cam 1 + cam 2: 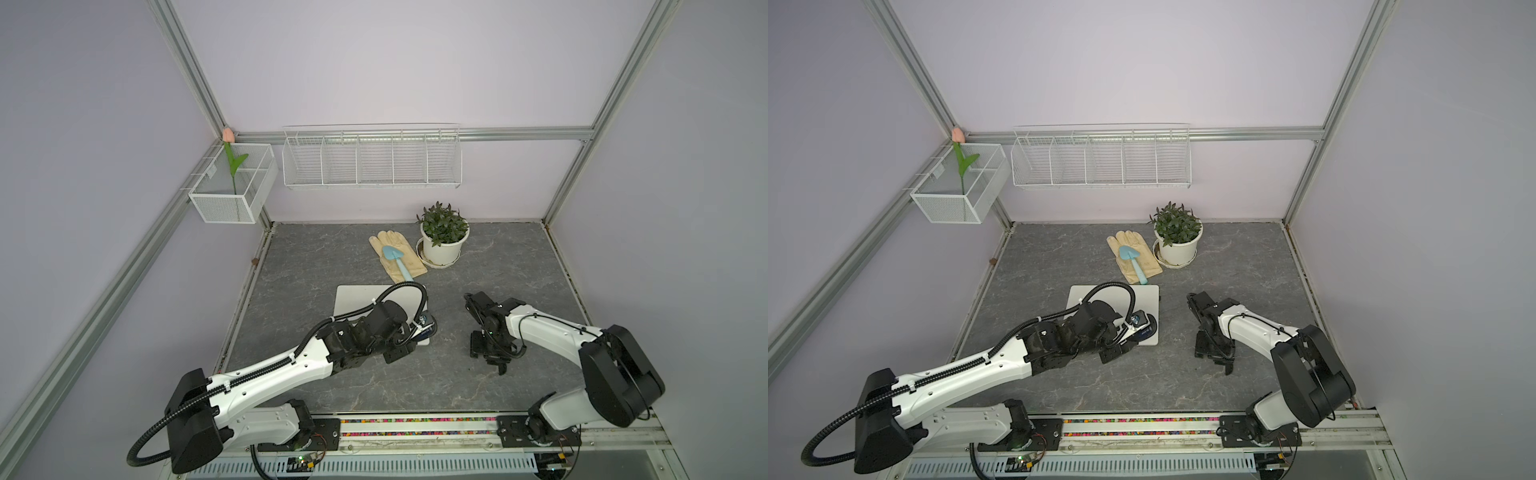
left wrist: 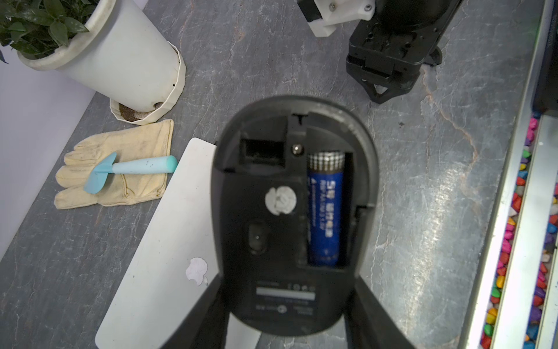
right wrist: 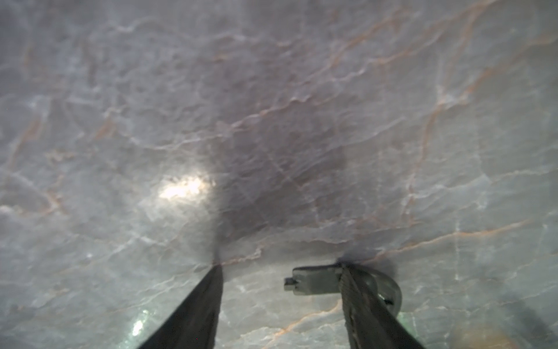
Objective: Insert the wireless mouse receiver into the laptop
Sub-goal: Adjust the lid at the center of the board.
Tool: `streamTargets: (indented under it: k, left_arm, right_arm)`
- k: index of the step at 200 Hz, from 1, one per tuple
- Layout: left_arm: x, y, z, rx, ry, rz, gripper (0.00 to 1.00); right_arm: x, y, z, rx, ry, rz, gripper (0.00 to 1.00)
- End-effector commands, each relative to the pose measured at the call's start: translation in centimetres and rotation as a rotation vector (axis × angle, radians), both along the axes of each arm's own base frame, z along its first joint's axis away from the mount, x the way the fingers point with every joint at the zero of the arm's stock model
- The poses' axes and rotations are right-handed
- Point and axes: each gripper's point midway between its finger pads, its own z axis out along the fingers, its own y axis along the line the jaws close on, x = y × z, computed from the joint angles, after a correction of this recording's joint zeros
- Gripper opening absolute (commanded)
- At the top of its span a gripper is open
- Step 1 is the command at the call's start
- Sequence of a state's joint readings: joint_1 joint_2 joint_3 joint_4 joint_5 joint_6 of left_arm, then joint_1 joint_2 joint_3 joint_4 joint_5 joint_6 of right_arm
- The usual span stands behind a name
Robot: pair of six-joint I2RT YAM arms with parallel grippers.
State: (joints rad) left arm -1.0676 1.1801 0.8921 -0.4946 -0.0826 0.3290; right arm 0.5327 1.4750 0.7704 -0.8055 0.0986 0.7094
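The left claw (image 2: 288, 290) was clamped on the sides of the mouse (image 2: 271, 211), whose opened underside faced the wrist camera, over the near right corner of the laptop (image 2: 169, 241). The right claw (image 3: 279, 265) stood released at the surface (image 3: 271, 121), one finger (image 3: 359, 302) touching the mouse's battery cover (image 3: 314, 281) and the other well apart. The laptop lid bore an apple logo (image 2: 197, 271). The blue battery (image 2: 324, 211) carried white lettering and the mouse a label (image 2: 285, 294), both too blurred to read.
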Motion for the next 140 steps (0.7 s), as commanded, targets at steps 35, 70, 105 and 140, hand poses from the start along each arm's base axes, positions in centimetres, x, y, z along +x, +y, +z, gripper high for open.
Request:
streamTargets:
  k: [35,70,105,140]
  left_arm:
    - [0.1,-0.3,0.6,-0.02,-0.002,0.007,0.43]
    - [0.1,-0.4,0.5,-0.025,-0.002,0.003,0.43]
    - [0.1,-0.5,0.3,-0.027,0.002,0.003,0.43]
    - [0.2,-0.4,0.3,-0.027,-0.002,0.008,0.43]
  right_arm:
    - [-0.6,-3.0,-0.2,-0.02,-0.088,-0.17,0.72]
    - [-1.2,-4.0,0.3,-0.02,-0.115,-0.224,0.72]
    - [-1.3,-3.9,0.0,0.026,-0.115,-0.251,0.71]
    - [-1.2,-2.8,-1.0,0.059,-0.075,-0.257,0.7]
